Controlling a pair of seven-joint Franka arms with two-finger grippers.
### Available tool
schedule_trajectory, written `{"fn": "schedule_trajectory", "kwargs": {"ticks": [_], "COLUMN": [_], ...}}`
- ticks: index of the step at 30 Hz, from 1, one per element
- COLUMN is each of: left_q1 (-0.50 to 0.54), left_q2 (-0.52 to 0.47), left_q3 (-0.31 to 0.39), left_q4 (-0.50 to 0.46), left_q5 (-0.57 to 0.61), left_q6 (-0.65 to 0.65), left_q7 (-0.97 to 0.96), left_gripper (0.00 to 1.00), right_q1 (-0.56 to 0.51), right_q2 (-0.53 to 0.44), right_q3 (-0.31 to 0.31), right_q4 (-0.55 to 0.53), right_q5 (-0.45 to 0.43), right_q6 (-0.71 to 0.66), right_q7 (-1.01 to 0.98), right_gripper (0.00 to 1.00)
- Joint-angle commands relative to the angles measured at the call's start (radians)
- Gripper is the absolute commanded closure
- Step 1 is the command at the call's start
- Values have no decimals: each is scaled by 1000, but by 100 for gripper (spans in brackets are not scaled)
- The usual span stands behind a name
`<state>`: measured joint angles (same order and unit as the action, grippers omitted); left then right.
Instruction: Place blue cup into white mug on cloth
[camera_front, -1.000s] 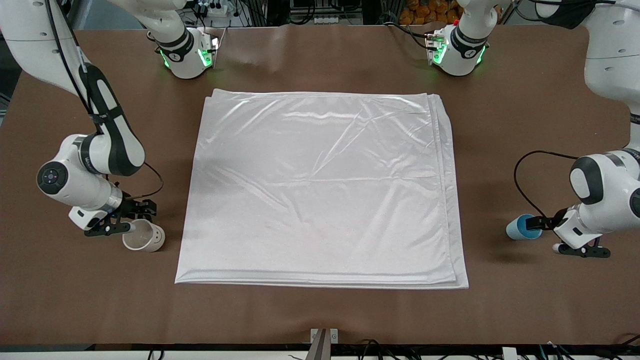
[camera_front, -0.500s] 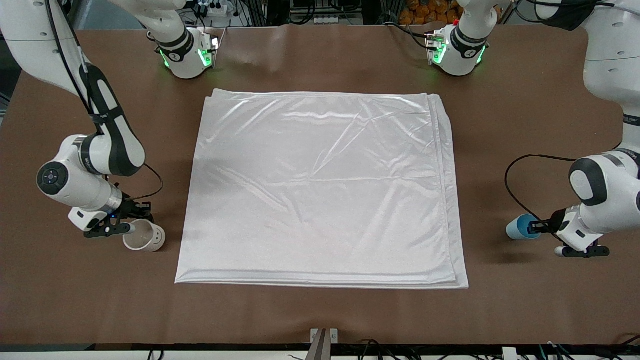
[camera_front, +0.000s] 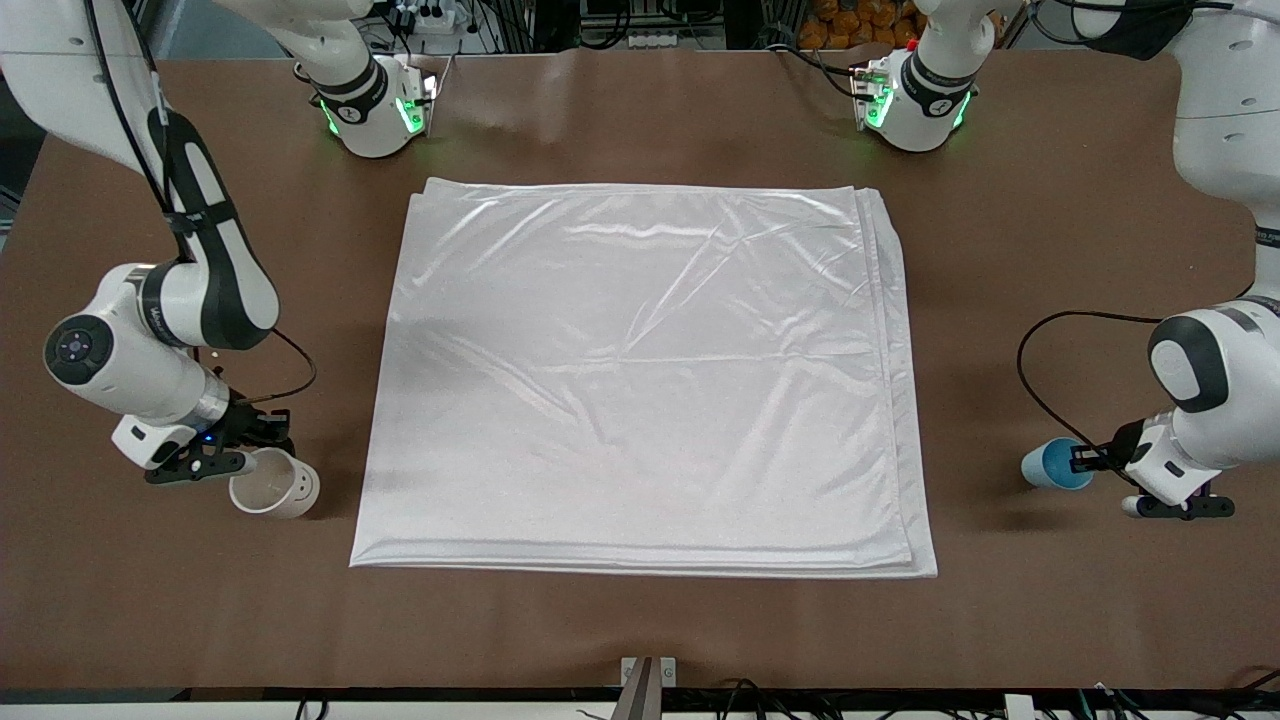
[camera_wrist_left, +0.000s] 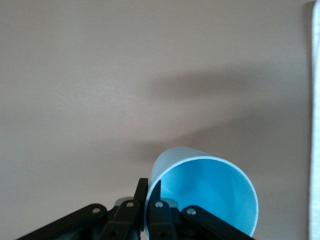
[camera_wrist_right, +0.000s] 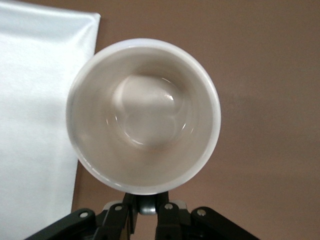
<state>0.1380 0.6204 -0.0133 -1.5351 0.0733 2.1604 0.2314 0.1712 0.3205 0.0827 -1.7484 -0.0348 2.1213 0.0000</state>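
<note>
**Q:** Which step is in hand, and where are the task's things located?

**A:** The pick-up step is judged to be under way. The white mug (camera_front: 273, 486) is gripped by its handle by the right gripper (camera_front: 240, 462), whose fingers are closed on the handle. The mug is seen tilted, beside the cloth (camera_front: 640, 380) at the right arm's end of the table, over bare tabletop. The blue cup (camera_front: 1052, 465) is pinched at its rim by the left gripper (camera_front: 1092, 461), with one finger inside the wall and one outside, as shown in the left wrist view. The cup is also tilted, off the cloth at the left arm's end of the table. Nothing has yet been placed on the cloth.

**Q:** What is called for by the next move?

**A:** The mug is expected to be carried over the cloth and set upright there. The cup must then be brought above the mug's mouth and lowered in. Because the cup's grip is on a thin wall, slipping is a risk.

**Q:** What is hidden or hard to make out?

**A:** The mug's handle is only partly visible, between the right gripper's fingers. Whether either vessel is touching the table cannot be determined. The fingertips of both grippers are largely covered by the vessels' walls.
</note>
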Motion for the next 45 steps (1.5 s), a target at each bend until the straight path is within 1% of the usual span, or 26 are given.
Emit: {"fn": "schedule_trajectory", "kwargs": {"ticks": [1,6,12,16,22,26,30,35,38,42,45], "left_q1": [-29,-61,-121,-162,-205,-215,-216,-224,-224,-225,-242], "left_q2": [-45,-64,-64,-64,-64,-64,-64,-62,-62,-62,-62], "left_q3": [-4,-10,-39,-43,-86,-120,-160,-203,-235,-260,-264], "left_q4": [-5,-5,-2,13,15,16,27,30,30,39,41], "left_q5": [23,14,-23,-30,-81,-102,-104,-104,-104,-102,-99], "left_q6": [-65,-94,-143,-152,-159,-159,-159,-159,-159,-159,-159], "left_q7": [-95,-173,-334,-444,-610,-704,-773,-859,-906,-954,-984], "left_gripper": [100,100,100,100,100,100,100,100,100,100,100], "right_q1": [80,175,290,370,470,522,554,570,571,571,573], "right_q2": [9,35,86,155,259,302,333,370,379,385,393], "right_q3": [17,19,19,17,5,-17,-21,-21,-21,-21,-21], "right_q4": [15,15,40,93,193,231,239,241,241,241,241], "right_q5": [0,-2,-10,-22,-22,-34,-57,-96,-99,-99,-99], "right_q6": [-10,2,34,42,43,45,81,121,126,126,126], "right_q7": [107,207,299,382,472,497,518,554,557,558,558], "right_gripper": [100,100,100,100,100,100,100,100,100,100,93]}}
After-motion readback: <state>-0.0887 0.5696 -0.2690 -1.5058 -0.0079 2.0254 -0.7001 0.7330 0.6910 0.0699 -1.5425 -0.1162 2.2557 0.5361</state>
